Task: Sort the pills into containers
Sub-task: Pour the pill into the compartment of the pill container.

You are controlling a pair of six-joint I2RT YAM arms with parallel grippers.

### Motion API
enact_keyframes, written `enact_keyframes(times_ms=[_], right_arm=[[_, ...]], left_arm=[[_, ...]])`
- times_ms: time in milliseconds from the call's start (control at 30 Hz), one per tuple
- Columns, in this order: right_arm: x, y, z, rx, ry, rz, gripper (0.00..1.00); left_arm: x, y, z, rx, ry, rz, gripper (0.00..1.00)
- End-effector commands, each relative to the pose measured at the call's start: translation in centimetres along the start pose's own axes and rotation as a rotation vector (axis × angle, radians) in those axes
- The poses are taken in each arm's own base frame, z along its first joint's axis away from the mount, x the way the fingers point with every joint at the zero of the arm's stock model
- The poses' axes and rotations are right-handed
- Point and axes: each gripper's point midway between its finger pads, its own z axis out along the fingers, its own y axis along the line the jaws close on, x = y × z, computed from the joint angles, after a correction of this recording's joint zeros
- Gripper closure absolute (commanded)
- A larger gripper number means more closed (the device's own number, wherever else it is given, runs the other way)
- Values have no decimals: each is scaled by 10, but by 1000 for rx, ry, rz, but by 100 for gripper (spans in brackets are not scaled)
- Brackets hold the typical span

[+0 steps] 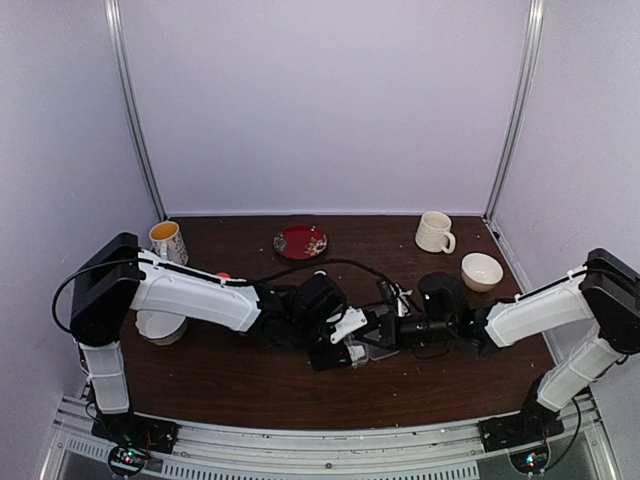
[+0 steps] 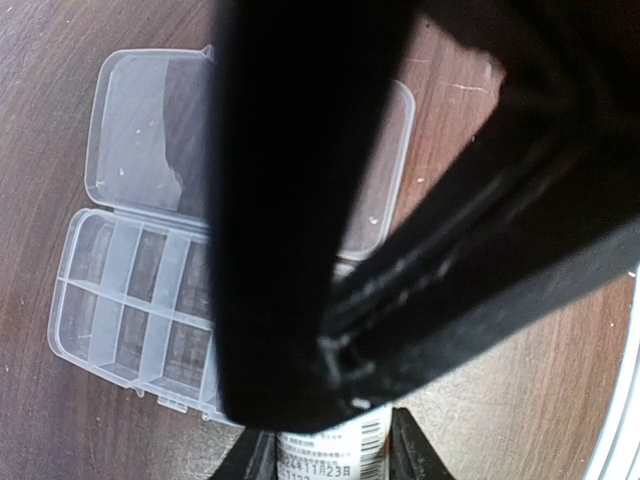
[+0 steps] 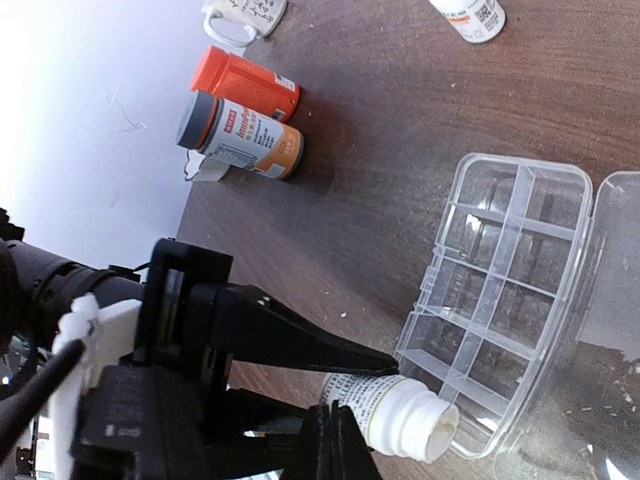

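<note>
One organizer box (image 3: 522,192) opened, cells (image 3: 482,245) in two rows along long axis; one white bottle (image 3: 400,415) pinched by left fingers (image 3: 300,345), mouth toward cells; right fingers (image 3: 330,455) pressed together.

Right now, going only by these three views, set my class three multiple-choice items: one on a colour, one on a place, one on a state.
1. What colour is the plate at the back of the table?
A) blue B) green C) red

2. Where is the open mouth of the white bottle?
A) far off at the back of the table B) at the edge of the clear organizer box C) out beyond the table's near edge

3. How does the box's lid stand?
A) swung open, lying flat beside the cells B) shut over the cells C) standing straight up

Answers:
1 C, the top view shows a dark red disc.
2 B, the right wrist view shows the tilted bottle's mouth at the box's rim.
3 A, the left wrist view shows it flat beside the uncovered cells.
</note>
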Motion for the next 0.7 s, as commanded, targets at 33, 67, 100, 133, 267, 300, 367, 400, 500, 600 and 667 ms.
enact_keyframes(times_ms=[33,67,100,133,267,300,367,400,500,600,667], right_arm=[[2,2,-2,-20,-8,-13,100],[7,-5,1,-4,9,-3,100],[12,-12,4,13,26,8,100],[17,-21,8,35,45,21,100],[26,-35,14,74,77,46,100],[24,-34,13,72,71,46,100],[20,-28,11,58,55,39,100],[16,-25,8,49,42,34,100],[5,-12,0,23,1,12,100],[0,-4,-5,-2,-20,-3,100],[-1,0,-8,-22,-29,-6,100]], left_arm=[[-3,-4,2,10,4,18,100],[-4,-3,2,9,6,19,100],[-3,-3,2,9,7,18,100],[-4,-4,2,11,8,20,100],[-5,-4,3,17,15,20,100],[-4,-4,4,17,18,22,100],[-4,-5,5,20,19,22,100],[-3,-5,5,21,21,22,100],[-2,-5,5,21,24,21,100],[-2,-5,5,21,25,21,100],[-2,-5,6,21,24,19,100]])
